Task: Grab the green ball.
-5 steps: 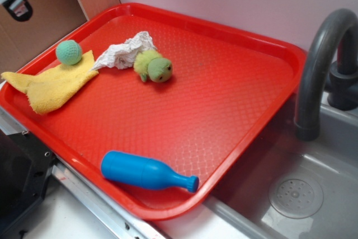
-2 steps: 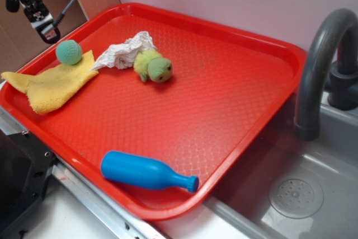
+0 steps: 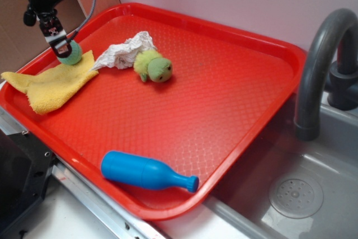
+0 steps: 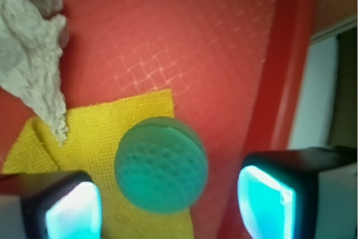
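A: Green ball (image 3: pixel 71 56) sits at the far left corner of the red tray (image 3: pixel 235 110), on the corner of the yellow cloth (image 3: pixel 50 85). In the wrist view the ball (image 4: pixel 161 164) lies between the two fingers (image 4: pixel 267 201), nearer the left one, no contact visible.

B: Surroundings?

A: The tray sits beside a grey sink (image 3: pixel 302 188) with a dark faucet (image 3: pixel 321 65); pale wall behind, brown panel at top left. Also on the tray: crumpled white paper (image 3: pixel 127 50), green plush animal (image 3: pixel 154 66) just beside it, blue bottle (image 3: pixel 146 173) lying on its side near the front rim.

B: Arm pose?

A: Gripper (image 3: pixel 62 50) points down at the ball from above-left, jaws spread wider than the ball (nothing held).

B: Versus the earlier frames?

A: A second ago the gripper was up at the top left corner, well apart from the ball; it has come down onto it. Objects unmoved.
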`<state>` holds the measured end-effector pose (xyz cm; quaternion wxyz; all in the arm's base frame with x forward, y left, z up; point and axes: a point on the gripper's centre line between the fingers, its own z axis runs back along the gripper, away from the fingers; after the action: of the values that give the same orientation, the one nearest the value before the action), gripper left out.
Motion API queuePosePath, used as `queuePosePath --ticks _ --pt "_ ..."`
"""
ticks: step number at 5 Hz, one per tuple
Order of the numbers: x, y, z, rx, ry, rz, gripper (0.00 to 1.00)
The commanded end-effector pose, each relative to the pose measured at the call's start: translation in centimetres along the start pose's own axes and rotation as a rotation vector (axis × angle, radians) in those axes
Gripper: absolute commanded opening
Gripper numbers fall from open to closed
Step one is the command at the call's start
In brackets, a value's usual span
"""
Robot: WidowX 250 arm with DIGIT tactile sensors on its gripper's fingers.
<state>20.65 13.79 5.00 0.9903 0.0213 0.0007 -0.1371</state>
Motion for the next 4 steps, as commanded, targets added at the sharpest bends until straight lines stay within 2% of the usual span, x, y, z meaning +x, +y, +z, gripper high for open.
queuePosePath --ticks 1,2,3,4 --pt "0.8 0.1 -1.2 0.061 0.055 -0.015 1.00" --pt "1.2 0.2 -1.8 0.094 0.108 0.007 0.23" --pt "1.2 -0.1 -2.6 0.097 0.137 0.006 0.00" --pt "1.1 -0.4 -0.5 0.103 0.100 0.027 0.00"
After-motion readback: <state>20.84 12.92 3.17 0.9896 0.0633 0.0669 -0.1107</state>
